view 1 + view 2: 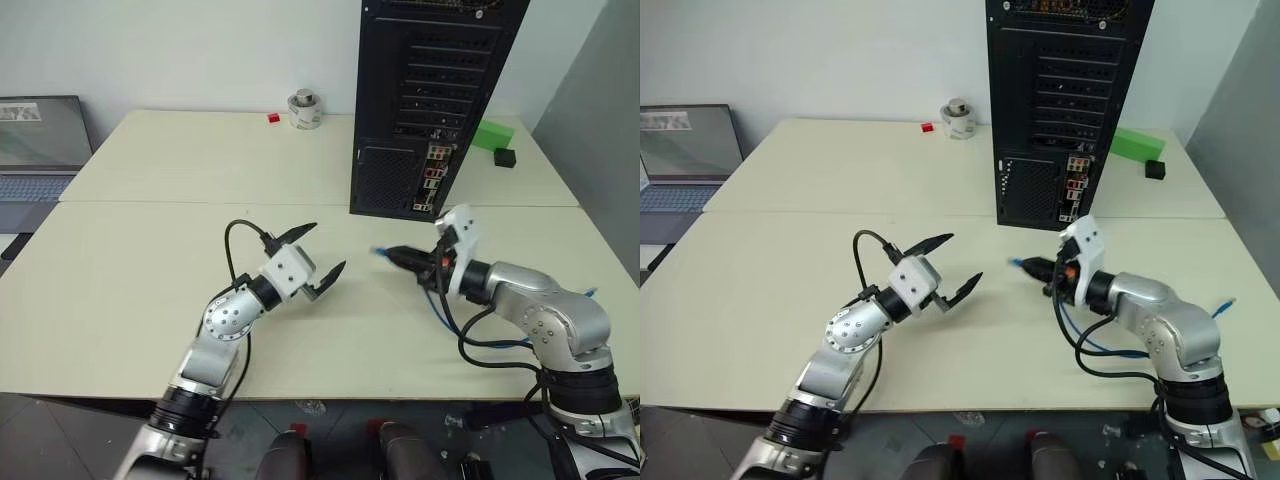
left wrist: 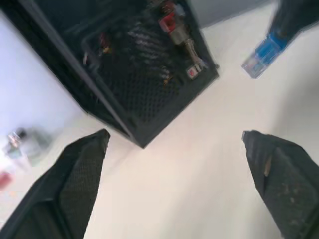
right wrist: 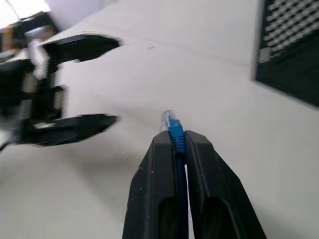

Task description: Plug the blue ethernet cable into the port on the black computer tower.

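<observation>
The black computer tower (image 1: pixel 430 90) stands upright at the back of the table, its rear face toward me. A narrow strip of red, white and dark connectors (image 1: pixel 433 175) runs down its lower right; I cannot pick out the port within it. My right gripper (image 1: pixel 400 256) is shut on the blue ethernet cable (image 3: pixel 175 137) just behind its clear plug (image 3: pixel 168 119), which points left, in front of the tower. The cord loops (image 1: pixel 1110 350) under the right arm. My left gripper (image 1: pixel 327 247) hovers open and empty left of the plug (image 2: pixel 261 52).
A laptop (image 1: pixel 35 140) sits at the far left. A small round jar (image 1: pixel 304 110) and a red block (image 1: pixel 273 118) stand at the back. A green block (image 1: pixel 492 135) and a small black box (image 1: pixel 504 157) lie right of the tower.
</observation>
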Robot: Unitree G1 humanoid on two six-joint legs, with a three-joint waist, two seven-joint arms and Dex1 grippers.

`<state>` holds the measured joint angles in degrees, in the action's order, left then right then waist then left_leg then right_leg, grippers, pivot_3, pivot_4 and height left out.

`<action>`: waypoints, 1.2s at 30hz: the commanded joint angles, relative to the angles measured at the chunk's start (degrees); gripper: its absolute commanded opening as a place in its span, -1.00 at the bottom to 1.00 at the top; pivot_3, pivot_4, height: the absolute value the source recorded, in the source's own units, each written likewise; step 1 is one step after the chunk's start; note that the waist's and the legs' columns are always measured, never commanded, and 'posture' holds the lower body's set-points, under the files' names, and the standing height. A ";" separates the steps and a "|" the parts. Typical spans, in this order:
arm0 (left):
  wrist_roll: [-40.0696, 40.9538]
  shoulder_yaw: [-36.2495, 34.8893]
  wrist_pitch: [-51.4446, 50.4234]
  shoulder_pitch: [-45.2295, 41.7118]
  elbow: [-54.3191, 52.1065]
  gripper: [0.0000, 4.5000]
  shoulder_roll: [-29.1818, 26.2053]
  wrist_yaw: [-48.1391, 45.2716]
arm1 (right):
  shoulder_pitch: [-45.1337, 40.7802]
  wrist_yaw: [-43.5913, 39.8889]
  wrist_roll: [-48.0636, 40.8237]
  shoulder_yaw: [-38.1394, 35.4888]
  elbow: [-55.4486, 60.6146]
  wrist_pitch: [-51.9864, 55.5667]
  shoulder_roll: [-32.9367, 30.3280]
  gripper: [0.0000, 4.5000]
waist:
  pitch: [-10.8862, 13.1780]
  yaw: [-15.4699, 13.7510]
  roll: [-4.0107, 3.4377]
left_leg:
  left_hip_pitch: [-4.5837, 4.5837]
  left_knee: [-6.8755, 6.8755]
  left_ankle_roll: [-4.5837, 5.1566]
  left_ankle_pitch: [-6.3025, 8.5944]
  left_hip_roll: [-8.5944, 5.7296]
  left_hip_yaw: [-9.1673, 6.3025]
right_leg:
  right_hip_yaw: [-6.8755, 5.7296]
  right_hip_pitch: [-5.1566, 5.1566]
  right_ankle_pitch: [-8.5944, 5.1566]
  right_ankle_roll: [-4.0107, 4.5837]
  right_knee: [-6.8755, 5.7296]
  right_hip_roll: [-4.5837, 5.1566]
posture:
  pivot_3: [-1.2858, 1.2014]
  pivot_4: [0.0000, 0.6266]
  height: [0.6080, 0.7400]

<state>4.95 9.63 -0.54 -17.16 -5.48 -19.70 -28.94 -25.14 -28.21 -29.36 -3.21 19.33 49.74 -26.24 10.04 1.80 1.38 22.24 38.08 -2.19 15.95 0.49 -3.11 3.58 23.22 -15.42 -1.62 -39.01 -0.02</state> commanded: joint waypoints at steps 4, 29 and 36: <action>6.87 1.03 -19.32 -3.25 -12.49 0.99 0.66 -2.34 | -2.67 19.13 13.56 0.62 4.46 -6.07 5.97 -1.00 | -0.01 0.16 -0.01 | -0.05 -0.03 -0.01 -0.01 0.05 0.04 | 0.06 0.01 0.00 0.00 -0.01 -0.13 | 0.03 -0.52 1.00; 5.48 -0.42 -30.16 -14.73 -9.29 0.99 -4.79 -5.08 | -11.20 40.06 29.29 1.63 -21.20 -30.47 26.42 -1.00 | 0.02 0.22 -0.04 | -0.09 -0.11 -0.03 -0.01 0.07 0.22 | 0.27 0.10 0.01 0.02 0.00 -0.29 | 0.03 -0.52 1.00; 8.96 -1.48 -29.69 -13.78 -9.51 0.99 -6.01 -9.82 | -13.95 41.99 30.70 0.73 -26.93 -35.29 26.04 -1.00 | 0.02 0.25 -0.05 | -0.08 -0.11 -0.03 -0.01 0.07 0.23 | 0.27 0.11 0.01 0.02 0.01 -0.27 | 0.03 -0.52 1.00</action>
<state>12.46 9.62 -31.90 -31.00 -13.54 -25.02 -36.82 -37.20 12.70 0.44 -1.28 -7.72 17.16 0.11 10.05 2.06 1.34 22.16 37.97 -2.22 15.94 0.56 -2.89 3.84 23.33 -15.41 -1.60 -39.01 -0.29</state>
